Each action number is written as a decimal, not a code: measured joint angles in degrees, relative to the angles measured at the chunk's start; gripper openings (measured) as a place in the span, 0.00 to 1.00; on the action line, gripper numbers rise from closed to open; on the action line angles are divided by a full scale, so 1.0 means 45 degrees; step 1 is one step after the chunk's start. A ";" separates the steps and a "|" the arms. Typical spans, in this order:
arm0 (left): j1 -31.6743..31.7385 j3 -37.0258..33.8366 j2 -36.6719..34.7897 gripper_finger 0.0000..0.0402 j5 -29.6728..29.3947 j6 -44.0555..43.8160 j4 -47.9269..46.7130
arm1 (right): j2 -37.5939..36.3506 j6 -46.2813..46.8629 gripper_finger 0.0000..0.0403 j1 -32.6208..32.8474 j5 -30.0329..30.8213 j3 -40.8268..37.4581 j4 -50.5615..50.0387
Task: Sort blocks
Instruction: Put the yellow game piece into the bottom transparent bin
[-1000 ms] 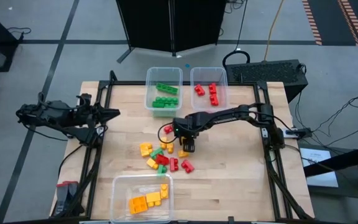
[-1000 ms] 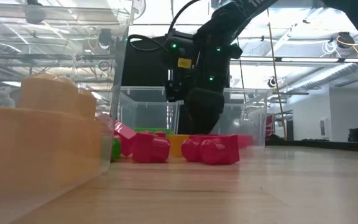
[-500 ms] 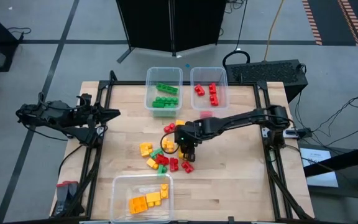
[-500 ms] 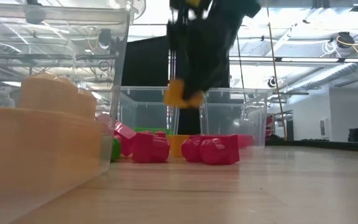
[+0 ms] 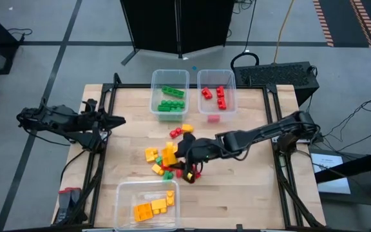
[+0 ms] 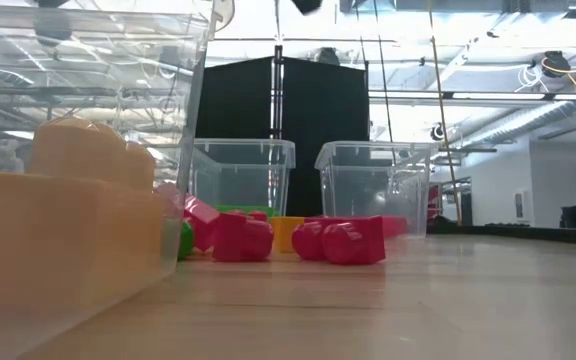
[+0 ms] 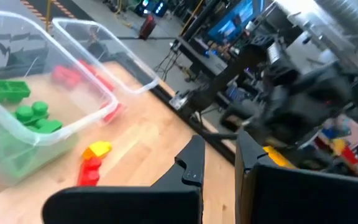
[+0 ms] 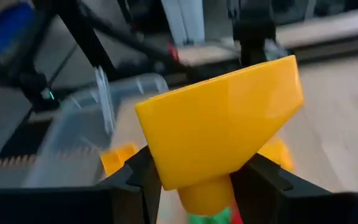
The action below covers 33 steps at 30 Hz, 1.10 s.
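My right gripper [image 5: 178,156] hangs over the middle of the table, shut on a yellow block [image 8: 222,134]. Under it lies the loose pile of red, green and yellow blocks [image 5: 163,166], which the low view shows as red blocks [image 6: 348,240] resting on the wood. In the low view only a dark bit of the right gripper shows, at the top edge. My left gripper [image 7: 219,163] is shut on nothing and waits at the table's left edge [image 5: 108,119]. My right gripper pinches the yellow block between its two fingers [image 8: 135,180], on two opposite sides near its lower part [image 8: 166,174]. The fingers slant down toward the table's left side. The block is lifted clear above the pile and sits tilted in the hold.
Three clear tubs stand on the table: one with green blocks [image 5: 169,91] and one with red blocks [image 5: 216,90] at the far edge, and one with yellow blocks [image 5: 148,205] at the near edge. A red block [image 5: 213,118] lies just inside the front wall of the red tub.
My right gripper has taken a yellow block out of the pile and risen with it, out of the low view's top. It has swung toward the table's near edge and tipped from pointing down to a shallow slant. The block is now lifted clear.
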 joint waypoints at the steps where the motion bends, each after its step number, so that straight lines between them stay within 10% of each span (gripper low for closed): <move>1: 0.0000 0.0000 0.0004 0.00 0.0074 0.0008 -0.0149 | 0.0151 -0.0045 0.36 0.0149 0.0205 0.0338 0.0087; 18: 0.0000 0.0000 -0.0001 0.00 0.0295 0.0110 -0.0597 | 0.5583 -0.0431 0.41 0.1489 -0.1259 0.8697 -0.4012; 33: 0.0000 0.0000 -0.0001 0.00 0.0305 0.0110 -0.1277 | 0.6290 0.1718 0.45 0.1454 -0.3848 0.8996 -0.4316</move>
